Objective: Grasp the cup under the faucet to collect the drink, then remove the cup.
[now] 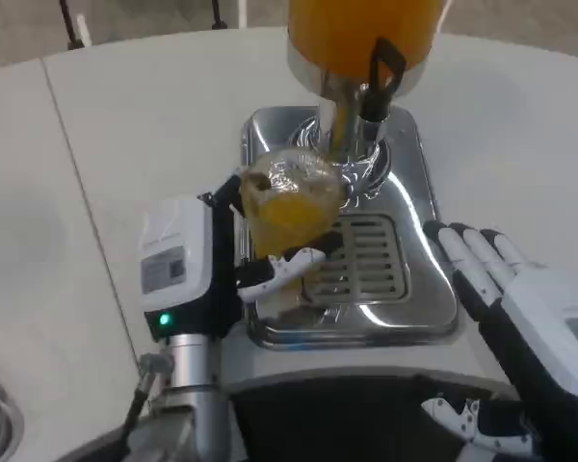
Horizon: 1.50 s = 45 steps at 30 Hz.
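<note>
Head view | left hand holds cup beside faucet | right hand beside tray

Silver tube forearm with a thin dark cable alongside. Left hand: white boxy back, grey label, small green light, black-and-white fingers. Right hand: white back, black underside, black-tipped fingers.

Bright, even overhead lighting, specular glare across the chrome drip tray, soft shadow beside the tray on the white table, overall mild blur, fine detail soft, table edge bowed toward frame corners.
</note>
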### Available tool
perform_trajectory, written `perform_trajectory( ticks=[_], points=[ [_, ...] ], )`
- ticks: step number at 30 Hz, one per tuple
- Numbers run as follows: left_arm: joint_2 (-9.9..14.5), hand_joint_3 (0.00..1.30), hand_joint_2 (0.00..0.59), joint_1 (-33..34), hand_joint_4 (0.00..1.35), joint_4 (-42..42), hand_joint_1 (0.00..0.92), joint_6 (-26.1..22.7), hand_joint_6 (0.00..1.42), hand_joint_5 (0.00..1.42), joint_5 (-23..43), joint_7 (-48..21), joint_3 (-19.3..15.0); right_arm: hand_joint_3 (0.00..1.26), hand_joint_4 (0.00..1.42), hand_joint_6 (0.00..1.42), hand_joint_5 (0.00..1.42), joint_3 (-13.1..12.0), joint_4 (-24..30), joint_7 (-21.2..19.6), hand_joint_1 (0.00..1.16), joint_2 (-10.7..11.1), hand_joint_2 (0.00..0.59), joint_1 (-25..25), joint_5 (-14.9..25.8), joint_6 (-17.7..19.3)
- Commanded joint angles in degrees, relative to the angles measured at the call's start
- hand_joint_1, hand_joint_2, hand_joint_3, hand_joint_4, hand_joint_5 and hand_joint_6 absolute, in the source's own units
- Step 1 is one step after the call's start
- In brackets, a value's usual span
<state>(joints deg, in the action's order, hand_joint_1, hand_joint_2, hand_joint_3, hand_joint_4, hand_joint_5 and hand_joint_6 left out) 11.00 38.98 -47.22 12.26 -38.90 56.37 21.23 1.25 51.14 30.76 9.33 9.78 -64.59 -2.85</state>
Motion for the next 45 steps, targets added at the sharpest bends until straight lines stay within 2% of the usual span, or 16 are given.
perform_trajectory(
  ticks=[1, 8, 22, 32, 45],
  points=[
    [1.3, 1.15, 0.074, -1.7, 1.25, 2.8, 0.578, 1.9, 1.42, 1.42, -0.2, -0.8, -0.7, 0.0, 0.0, 0.13, 0.0, -0.4, -0.5, -0.8, 0.74, 0.8, 0.348, 0.6, 0.0, 0.1],
    [3.2, 1.15, 0.074, -6.9, 1.25, 11.6, 0.578, 3.0, 1.42, 1.42, 1.0, -4.7, -3.1, 0.0, 0.0, 0.13, 0.0, -1.5, -0.5, -1.0, 0.74, 2.2, 0.35, 0.8, 0.5, 0.2],
    [4.9, 1.15, 0.074, -15.6, 1.25, 25.7, 0.578, 4.1, 1.42, 1.42, 0.2, -10.0, -7.1, 0.0, 0.0, 0.13, 0.0, -2.0, -0.4, -2.0, 0.74, 3.7, 0.359, 2.5, -0.8, 0.9],
    [6.6, 1.15, 0.074, -20.7, 1.25, 32.2, 0.578, 4.6, 1.42, 1.42, -0.4, -12.5, -8.9, 0.0, 0.0, 0.12, 0.0, -1.8, -0.5, -4.8, 0.73, 3.3, 0.358, 4.9, -3.0, 1.5],
    [6.6, 1.15, 0.074, -27.6, 1.25, 40.8, 0.578, 4.4, 1.42, 1.42, -0.4, -15.8, -11.1, 0.0, 0.0, 0.11, 0.0, -1.7, -0.9, -6.2, 0.71, 3.1, 0.369, 5.6, -3.5, 2.0]
  ],
)
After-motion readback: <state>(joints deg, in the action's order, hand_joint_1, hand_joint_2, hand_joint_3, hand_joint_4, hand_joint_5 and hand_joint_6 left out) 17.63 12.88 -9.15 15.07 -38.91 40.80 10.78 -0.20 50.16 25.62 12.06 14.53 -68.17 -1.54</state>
